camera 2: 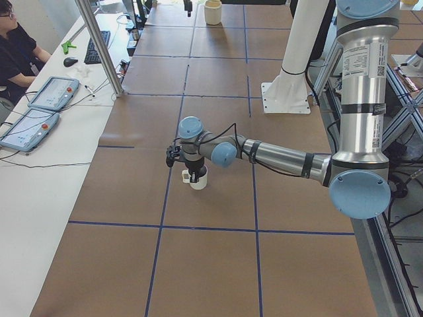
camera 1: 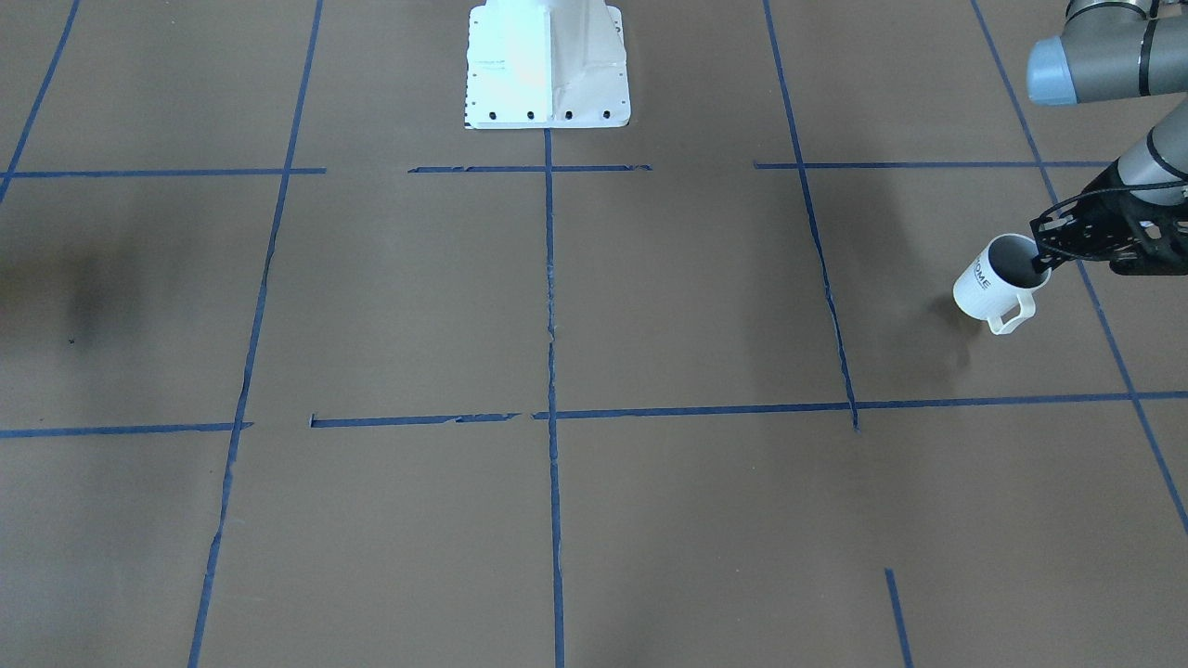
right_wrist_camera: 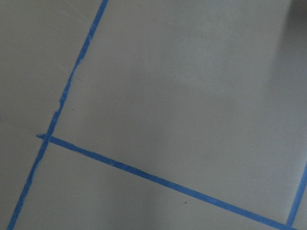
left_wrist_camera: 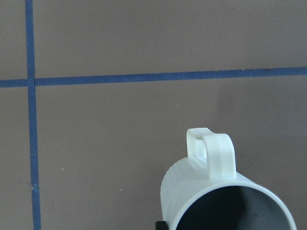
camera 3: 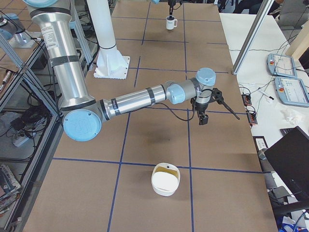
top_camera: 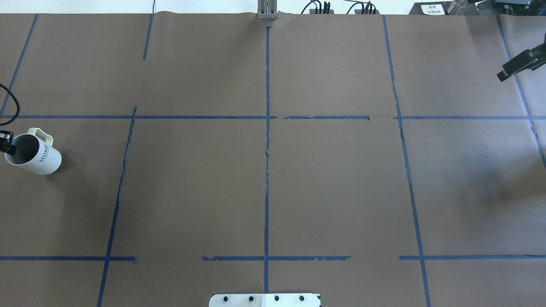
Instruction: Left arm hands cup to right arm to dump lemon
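1. Cup (camera 1: 988,288) hung tilted from my left fingers (camera 1: 1041,263), which were pinched on its rim at the table's (top_camera: 273,192) far left end.
2. Its base pointed toward my right fingers (top_camera: 508,71), its handle away from my base.
3. Those right fingers hovered well apart, at the far right; wide or narrow, I could not tell.
4. I saw no lemon in the cup's dark inside.
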`<state>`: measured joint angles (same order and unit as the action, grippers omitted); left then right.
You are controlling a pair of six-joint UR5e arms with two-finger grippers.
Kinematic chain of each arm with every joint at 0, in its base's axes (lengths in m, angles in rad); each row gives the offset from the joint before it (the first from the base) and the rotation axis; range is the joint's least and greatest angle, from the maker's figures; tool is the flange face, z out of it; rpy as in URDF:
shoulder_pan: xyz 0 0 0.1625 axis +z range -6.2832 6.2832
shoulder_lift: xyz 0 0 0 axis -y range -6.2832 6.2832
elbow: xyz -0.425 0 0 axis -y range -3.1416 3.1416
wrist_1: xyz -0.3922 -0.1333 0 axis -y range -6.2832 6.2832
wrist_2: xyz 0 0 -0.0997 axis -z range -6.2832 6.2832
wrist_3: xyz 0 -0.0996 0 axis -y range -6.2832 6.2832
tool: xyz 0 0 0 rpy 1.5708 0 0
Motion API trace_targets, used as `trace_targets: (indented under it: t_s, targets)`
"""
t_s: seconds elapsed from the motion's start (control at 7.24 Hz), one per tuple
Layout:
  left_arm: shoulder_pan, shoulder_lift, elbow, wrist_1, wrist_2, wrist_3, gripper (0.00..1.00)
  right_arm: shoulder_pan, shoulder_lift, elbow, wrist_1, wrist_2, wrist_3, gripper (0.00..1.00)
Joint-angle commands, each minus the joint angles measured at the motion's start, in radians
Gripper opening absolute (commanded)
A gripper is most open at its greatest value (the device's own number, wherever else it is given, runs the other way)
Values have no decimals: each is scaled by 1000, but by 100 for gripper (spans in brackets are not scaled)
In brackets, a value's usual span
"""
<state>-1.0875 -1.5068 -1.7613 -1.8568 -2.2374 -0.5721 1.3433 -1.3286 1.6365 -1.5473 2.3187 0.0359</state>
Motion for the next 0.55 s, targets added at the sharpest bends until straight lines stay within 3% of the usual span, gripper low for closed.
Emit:
trace_targets:
  t_s: [0.0, 0.14, 0.28, 0.41]
  targets:
    - [37, -4, 66, -88, -2, -23, 28, 33, -14, 5, -86, 11, -111, 100]
    - [38, -10, 66, -88, -7, -23, 59, 33, -41, 3, -76, 10, -111, 100]
    - [35, -12, 51, -82, -11, -11, 100, 33, -58, 6, -74, 10, -110, 100]
    - [25, -12, 34, -70, -21, 9, 100, 36, -72, 3, -74, 10, -111, 100]
